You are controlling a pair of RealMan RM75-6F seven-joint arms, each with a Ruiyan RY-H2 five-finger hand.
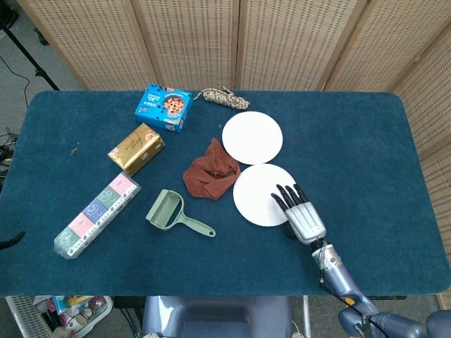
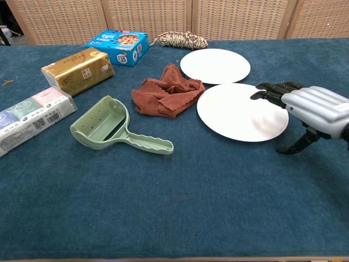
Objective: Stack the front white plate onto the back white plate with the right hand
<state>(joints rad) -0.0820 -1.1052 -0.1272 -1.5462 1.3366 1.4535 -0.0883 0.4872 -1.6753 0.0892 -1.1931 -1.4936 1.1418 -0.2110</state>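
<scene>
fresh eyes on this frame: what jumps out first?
The two white plates mid-table: the front white plate lies just short of the back white plate, with a crumpled rust-brown cloth at their left. Next, the right hand, fingers spread and holding nothing, reaching over the front plate's right edge. The blue cookie box near the far edge is the brightest colour on the dark blue table.

My right hand (image 1: 301, 215) hovers over the right edge of the front plate (image 1: 262, 196), which lies just before the back plate (image 1: 252, 137), cloth (image 1: 210, 171) to their left.
</scene>
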